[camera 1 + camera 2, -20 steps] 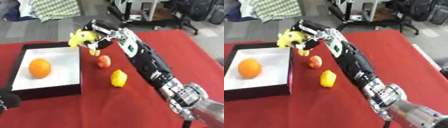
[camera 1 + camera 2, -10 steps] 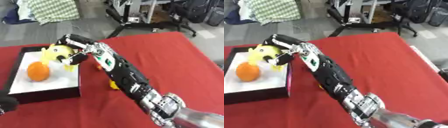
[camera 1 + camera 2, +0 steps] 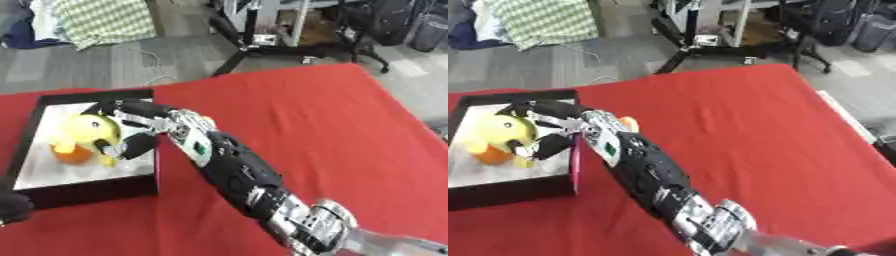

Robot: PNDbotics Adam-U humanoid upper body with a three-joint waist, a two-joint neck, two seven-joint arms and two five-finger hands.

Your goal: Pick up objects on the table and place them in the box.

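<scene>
The red table (image 3: 332, 130) is carrying a black box (image 3: 87, 185) with a white floor at its left side. The right arm (image 3: 236, 175) is reaching across the table over the box. The right hand (image 3: 131, 127) is opening its fingers around a yellow duck (image 3: 87, 131) inside the box. An orange (image 3: 74, 154) is lying in the box, touching the duck's underside. A small orange thing (image 3: 629, 122) is showing just beside the arm.
</scene>
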